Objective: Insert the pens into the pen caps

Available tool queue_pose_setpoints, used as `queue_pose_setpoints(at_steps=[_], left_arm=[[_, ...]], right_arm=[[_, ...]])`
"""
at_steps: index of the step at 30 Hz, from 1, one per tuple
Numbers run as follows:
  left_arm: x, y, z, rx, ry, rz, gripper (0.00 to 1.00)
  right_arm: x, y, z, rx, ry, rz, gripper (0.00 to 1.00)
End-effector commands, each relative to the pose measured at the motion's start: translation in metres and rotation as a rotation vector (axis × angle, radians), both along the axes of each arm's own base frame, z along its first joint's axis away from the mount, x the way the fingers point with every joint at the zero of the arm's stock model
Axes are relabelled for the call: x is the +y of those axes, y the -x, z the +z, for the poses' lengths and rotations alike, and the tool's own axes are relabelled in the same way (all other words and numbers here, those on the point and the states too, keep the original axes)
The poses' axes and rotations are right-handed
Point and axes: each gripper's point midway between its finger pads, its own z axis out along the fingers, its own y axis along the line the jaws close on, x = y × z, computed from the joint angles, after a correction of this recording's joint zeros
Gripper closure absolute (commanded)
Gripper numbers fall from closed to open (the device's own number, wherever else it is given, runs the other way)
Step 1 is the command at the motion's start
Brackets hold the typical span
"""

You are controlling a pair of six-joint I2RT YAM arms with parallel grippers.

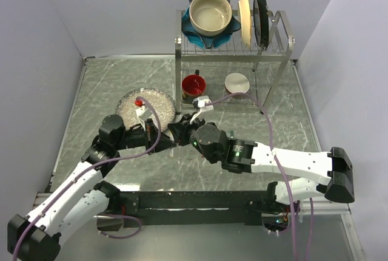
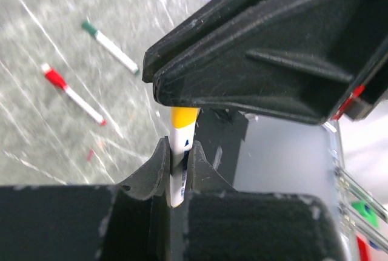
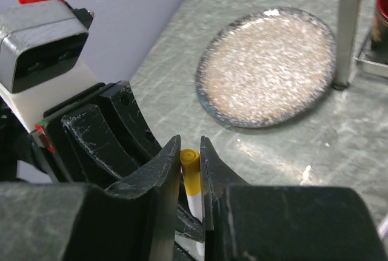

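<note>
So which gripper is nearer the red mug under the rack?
Right. The right gripper sits just below and left of the red mug; the left gripper meets it at the yellow pen, slightly farther from the mug.

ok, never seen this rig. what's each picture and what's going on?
Two robot arms are bolted at the table's near edge. The top view looks down from above and behind them; the other two come from cameras on each wrist, looking past that arm's own fingers. The left gripper and right gripper meet mid-table, both shut on one white pen with a yellow cap. On the table lie a red-capped pen, a green-capped pen, a speckled plate and a dish rack holding bowls.
</note>
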Motion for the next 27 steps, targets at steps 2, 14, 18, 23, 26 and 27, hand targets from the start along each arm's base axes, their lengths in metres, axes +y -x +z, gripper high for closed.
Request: queue_pose_setpoints(at_steps=[2, 14, 18, 23, 26, 27], left_arm=[[0.019, -0.058, 0.077, -0.254, 0.120, 0.260, 0.99], [0.017, -0.063, 0.075, -0.195, 0.144, 0.250, 0.99], [0.019, -0.055, 0.079, -0.203, 0.166, 0.243, 0.99], [0.024, -0.056, 0.061, -0.183, 0.116, 0.275, 0.99], [0.025, -0.060, 0.049, -0.144, 0.093, 0.296, 0.99], [0.025, -0.061, 0.044, -0.127, 0.088, 0.301, 0.99]], right_arm=[[0.011, 0.095, -0.105, 0.214, 0.182, 0.267, 1.00], [-0.010, 0.087, -0.070, 0.178, 0.119, 0.182, 0.87], [-0.021, 0.061, -0.026, 0.096, 0.069, 0.084, 0.65], [-0.046, 0.046, 0.014, 0.037, -0.007, 0.008, 0.51], [-0.064, 0.046, 0.017, 0.031, -0.030, -0.008, 0.49], [-0.068, 0.047, 0.017, 0.034, -0.038, -0.006, 0.48]])
